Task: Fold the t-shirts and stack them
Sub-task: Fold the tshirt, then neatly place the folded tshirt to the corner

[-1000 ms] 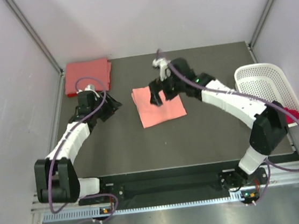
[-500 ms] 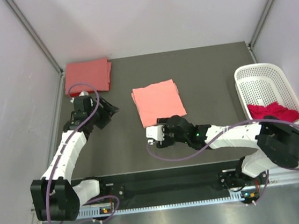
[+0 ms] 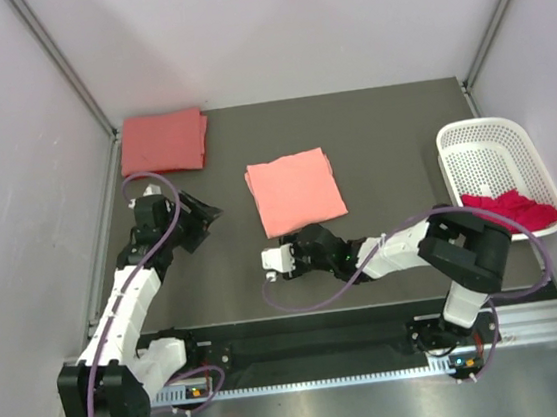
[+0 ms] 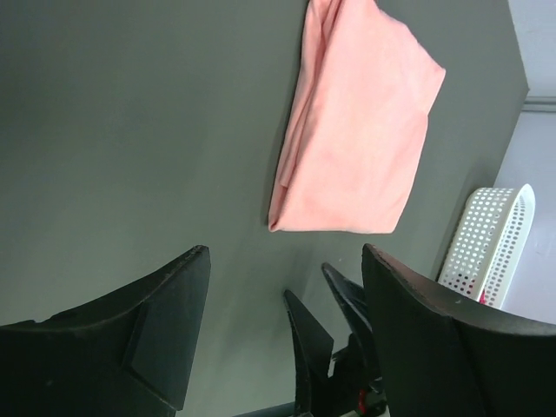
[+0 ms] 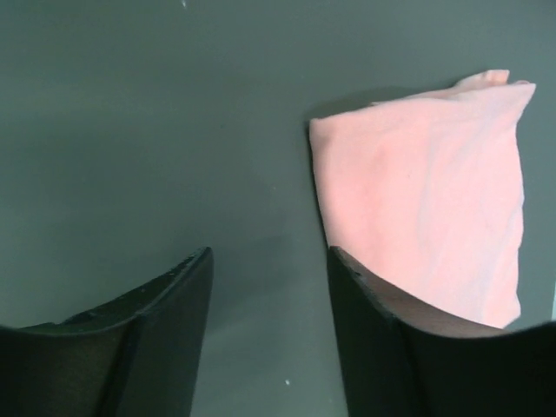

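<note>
The dark table [image 3: 392, 145] carries everything. At its right edge sits the white basket [image 3: 481, 128], with the crumpled magenta shirt [image 3: 516, 208] in its near end. The folded pink shirt [image 3: 295, 191] lies flat mid-table, and the folded coral-red shirt [image 3: 160, 141] lies in the far left corner. The left gripper [image 4: 285, 261] hangs left of the pink shirt, fingers spread and empty. The right gripper [image 5: 269, 254] sits low just beside that shirt's near edge, fingers apart, holding nothing.

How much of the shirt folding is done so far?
Two tees lie folded but not stacked: red tee far left, pink tee mid-table. Left gripper and right gripper hold nothing. Magenta tee lies bunched in the basket, unfolded.
</note>
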`<control>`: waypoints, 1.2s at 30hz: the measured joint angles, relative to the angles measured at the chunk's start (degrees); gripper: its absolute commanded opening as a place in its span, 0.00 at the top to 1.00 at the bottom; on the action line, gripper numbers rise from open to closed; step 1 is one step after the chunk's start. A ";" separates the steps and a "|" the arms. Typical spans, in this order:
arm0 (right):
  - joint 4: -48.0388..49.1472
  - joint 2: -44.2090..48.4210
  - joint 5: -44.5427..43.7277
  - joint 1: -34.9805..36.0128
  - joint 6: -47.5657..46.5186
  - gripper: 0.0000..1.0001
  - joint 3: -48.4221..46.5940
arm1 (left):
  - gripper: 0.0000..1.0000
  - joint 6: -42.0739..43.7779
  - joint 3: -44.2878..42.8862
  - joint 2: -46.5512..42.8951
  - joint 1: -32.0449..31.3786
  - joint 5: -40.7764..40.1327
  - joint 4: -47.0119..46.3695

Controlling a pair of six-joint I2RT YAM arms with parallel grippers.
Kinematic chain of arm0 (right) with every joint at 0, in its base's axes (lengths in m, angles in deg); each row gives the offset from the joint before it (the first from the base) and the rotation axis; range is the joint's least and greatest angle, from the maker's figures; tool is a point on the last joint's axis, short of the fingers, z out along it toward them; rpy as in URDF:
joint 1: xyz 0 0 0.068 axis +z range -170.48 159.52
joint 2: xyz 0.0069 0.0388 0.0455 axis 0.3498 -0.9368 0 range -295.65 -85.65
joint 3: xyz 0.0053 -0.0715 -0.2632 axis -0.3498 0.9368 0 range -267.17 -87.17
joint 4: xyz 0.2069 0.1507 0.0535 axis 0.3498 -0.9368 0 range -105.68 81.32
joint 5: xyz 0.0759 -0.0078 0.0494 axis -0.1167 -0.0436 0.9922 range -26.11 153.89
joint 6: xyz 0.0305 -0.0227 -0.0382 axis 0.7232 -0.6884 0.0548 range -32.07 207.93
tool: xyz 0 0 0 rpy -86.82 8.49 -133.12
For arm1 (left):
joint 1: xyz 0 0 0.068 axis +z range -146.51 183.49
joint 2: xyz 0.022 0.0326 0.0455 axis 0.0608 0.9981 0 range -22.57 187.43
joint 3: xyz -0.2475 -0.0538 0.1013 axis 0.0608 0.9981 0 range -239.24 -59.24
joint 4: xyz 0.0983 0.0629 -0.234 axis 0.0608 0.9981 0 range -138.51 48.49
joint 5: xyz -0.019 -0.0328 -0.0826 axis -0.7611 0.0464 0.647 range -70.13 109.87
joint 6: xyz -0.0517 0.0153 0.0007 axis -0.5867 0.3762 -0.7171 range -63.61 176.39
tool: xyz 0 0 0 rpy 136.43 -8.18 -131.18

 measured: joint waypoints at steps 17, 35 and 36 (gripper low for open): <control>3.96 -12.90 -0.83 0.24 -2.12 0.66 -11.21 | 0.22 0.83 -0.15 2.36 4.33 1.18 1.68; -1.46 -15.76 1.46 -2.16 -1.40 1.00 -17.18 | 0.15 0.28 -0.79 11.96 5.77 8.44 -2.80; -2.10 -15.21 1.77 -2.25 -1.38 1.00 -17.18 | 0.15 -0.31 -0.68 14.38 5.77 9.62 -4.22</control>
